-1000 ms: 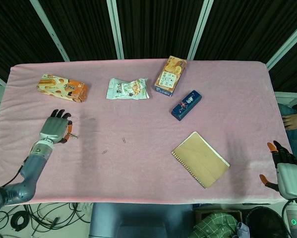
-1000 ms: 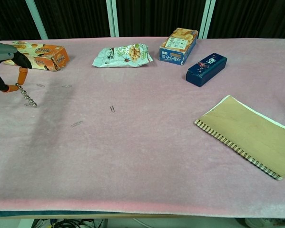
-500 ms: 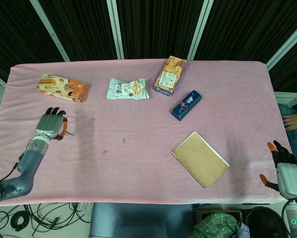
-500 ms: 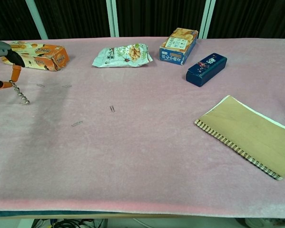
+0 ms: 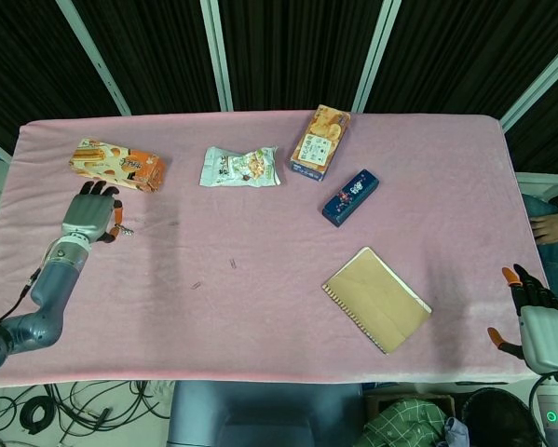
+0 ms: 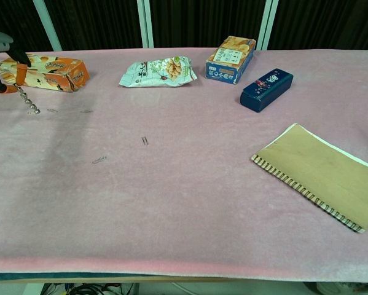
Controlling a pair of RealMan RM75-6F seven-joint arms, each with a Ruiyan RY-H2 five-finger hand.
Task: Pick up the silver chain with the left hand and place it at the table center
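My left hand (image 5: 89, 212) is near the table's left edge, just below the orange snack box (image 5: 116, 164). It pinches the silver chain (image 6: 26, 102), which dangles from the orange fingertips (image 6: 19, 75) with its lower end close to the pink cloth (image 6: 190, 184). In the chest view only the fingers of that hand show at the far left edge. In the head view the chain (image 5: 122, 230) is a small glint beside the hand. My right hand (image 5: 537, 321) hangs off the table's right front corner, fingers spread, holding nothing.
A white snack bag (image 5: 239, 167), an orange-and-blue box (image 5: 320, 141) and a dark blue box (image 5: 350, 196) lie across the back. A tan spiral notebook (image 5: 375, 298) lies at the right front. Small paper clips (image 6: 99, 160) are scattered near the middle left.
My left hand has moved back and left toward the orange snack box, carrying the chain with it. The right hand has stayed put.
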